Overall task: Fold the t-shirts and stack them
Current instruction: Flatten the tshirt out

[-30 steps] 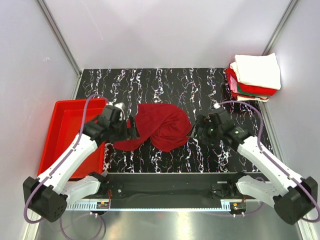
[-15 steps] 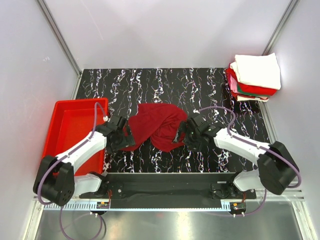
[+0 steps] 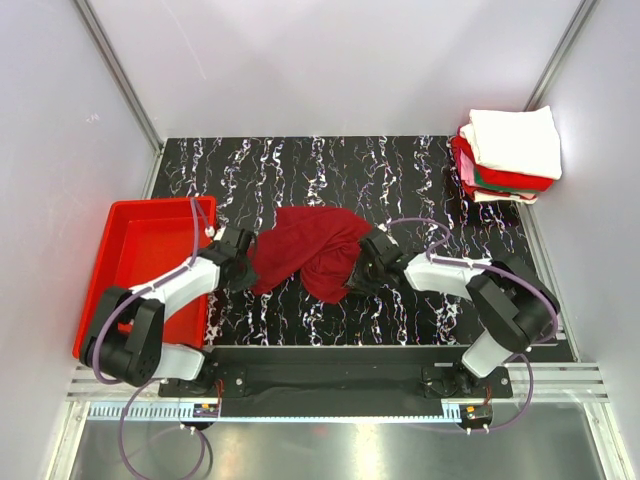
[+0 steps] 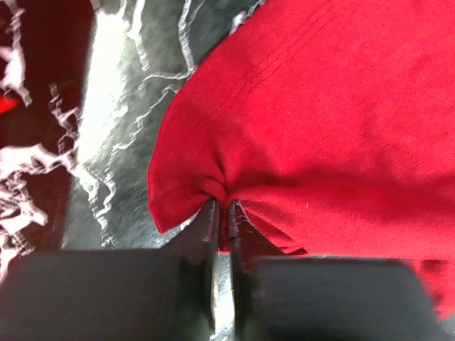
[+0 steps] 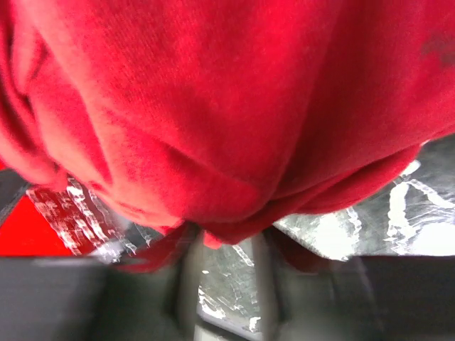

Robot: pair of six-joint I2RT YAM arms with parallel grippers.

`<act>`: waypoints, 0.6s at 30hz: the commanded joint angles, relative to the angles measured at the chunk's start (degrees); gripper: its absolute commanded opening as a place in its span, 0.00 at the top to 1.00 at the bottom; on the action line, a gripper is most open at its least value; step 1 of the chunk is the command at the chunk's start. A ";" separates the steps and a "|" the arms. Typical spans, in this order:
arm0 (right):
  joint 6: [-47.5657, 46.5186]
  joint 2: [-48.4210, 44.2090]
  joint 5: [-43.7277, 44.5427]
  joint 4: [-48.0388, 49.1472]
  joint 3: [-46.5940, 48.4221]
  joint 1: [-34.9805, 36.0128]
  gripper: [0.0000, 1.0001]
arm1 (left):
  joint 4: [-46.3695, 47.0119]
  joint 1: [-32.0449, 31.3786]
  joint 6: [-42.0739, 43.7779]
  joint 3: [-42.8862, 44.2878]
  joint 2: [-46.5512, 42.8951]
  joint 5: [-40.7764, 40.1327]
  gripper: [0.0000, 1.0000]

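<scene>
Spreading is the step in hand, as I read it: the maroon shirt [image 3: 315, 255] lies crumpled on the worktop [image 3: 300, 170] just right of the tray [image 3: 135, 260], not yet flat and nowhere near folded. The stack [image 3: 508, 155] of finished shirts, white on top, sits far right of the tray and further back, well apart from the heap. My left claw [image 3: 243, 268] is at the edge of the shirt nearest the tray. Its wrist view shows it closed to a slit on a small pinch of hem, with the cloth puckering into the grip. My right claw [image 3: 365, 268] is at the shirt's far edge from the tray. There the fingers [image 5: 186, 263] stand somewhat apart with a fold of cloth bulging over their tips, and the view is blurred, so I cannot tell whether it has a real bite. Next I would want that right grip confirmed. Then both claws should lift and draw apart evenly, so the shirt opens out flat rather than dragging as a lump. The main risk I see is the thin left pinch slipping free under tension.
</scene>
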 commanded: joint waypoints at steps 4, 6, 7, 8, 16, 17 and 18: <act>-4.78 -4.52 7.86 -4.52 2.54 -0.69 0.97 | -3.45 0.08 3.26 5.35 -4.87 -0.19 1.00; -6.45 -9.97 12.24 -10.32 4.04 -2.10 1.00 | -9.51 -0.01 4.84 11.39 -7.87 -1.24 1.00; -8.55 -16.62 13.57 -17.40 4.92 -4.63 1.00 | -11.64 0.17 5.46 13.96 -10.50 -1.77 1.00; -9.79 -20.34 14.80 -20.87 7.10 -6.48 1.00 | -13.75 0.17 6.08 16.59 -11.65 -2.99 1.00; -27.62 -36.48 22.99 -43.13 23.19 -28.81 0.99 | -23.44 2.27 10.65 37.09 -11.41 -4.15 1.00; -27.99 -35.07 23.25 -44.27 23.82 -30.21 0.85 | -23.35 2.63 10.48 37.10 -10.62 -3.62 1.00; -28.00 -33.40 22.30 -45.33 24.17 -30.75 0.67 | -23.17 2.89 10.48 36.84 -9.83 -2.84 1.00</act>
